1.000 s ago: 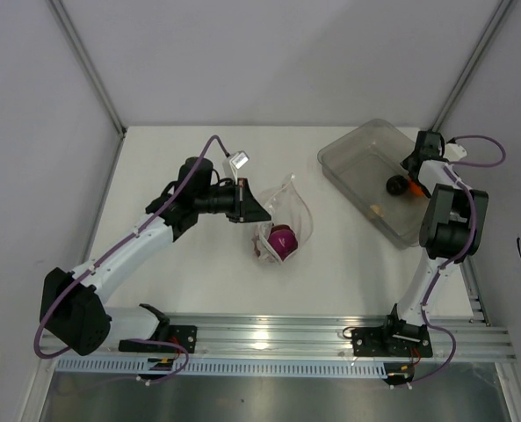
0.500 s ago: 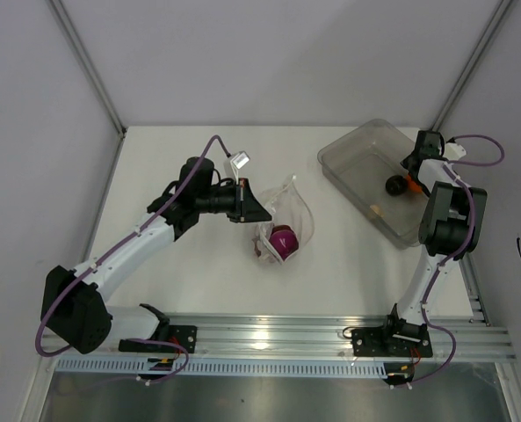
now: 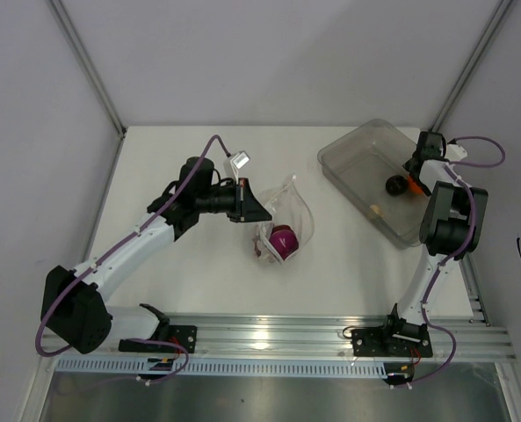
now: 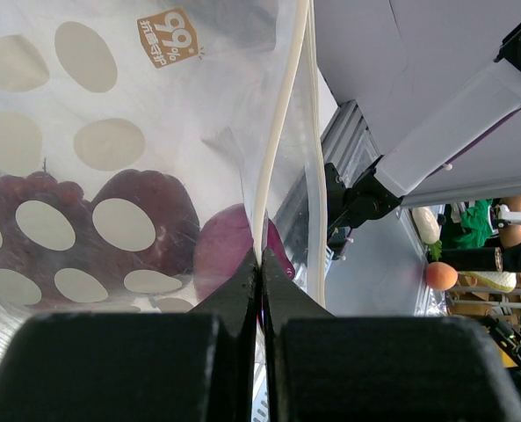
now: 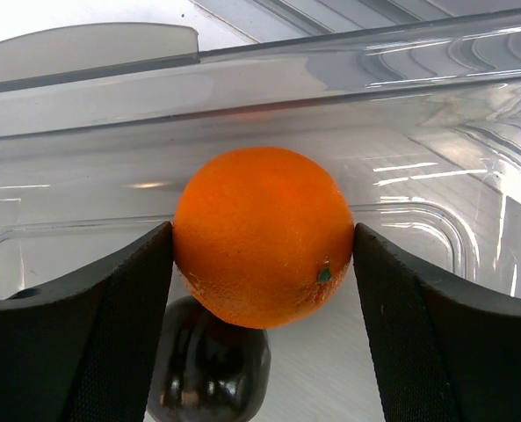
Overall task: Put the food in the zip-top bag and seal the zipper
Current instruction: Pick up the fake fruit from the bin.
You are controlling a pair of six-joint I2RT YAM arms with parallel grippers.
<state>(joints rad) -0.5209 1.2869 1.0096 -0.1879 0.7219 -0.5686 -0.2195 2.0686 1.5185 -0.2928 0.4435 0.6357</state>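
The zip-top bag [image 3: 288, 209] lies at the table's middle with the purple-red onion-like ball [image 3: 284, 241] and the dark red grapes [image 3: 261, 250] inside. My left gripper [image 3: 265, 214] is shut on the bag's mouth edge. In the left wrist view its jaws [image 4: 261, 262] pinch the white zipper strip [image 4: 282, 114], with the grapes [image 4: 32, 198] and the onion-like ball [image 4: 225, 255] behind the plastic. My right gripper [image 3: 416, 180] is inside the clear bin [image 3: 365, 154]. Its fingers [image 5: 119, 299] press both sides of the orange ball [image 5: 260, 211]. The dark plum-like ball [image 5: 209, 369] lies just left of it.
The rigid clear bin stands at the back right corner, its far wall [image 5: 330, 79] close behind the orange ball. A metal rail [image 3: 269, 334] runs along the near edge. Grey walls enclose the table.
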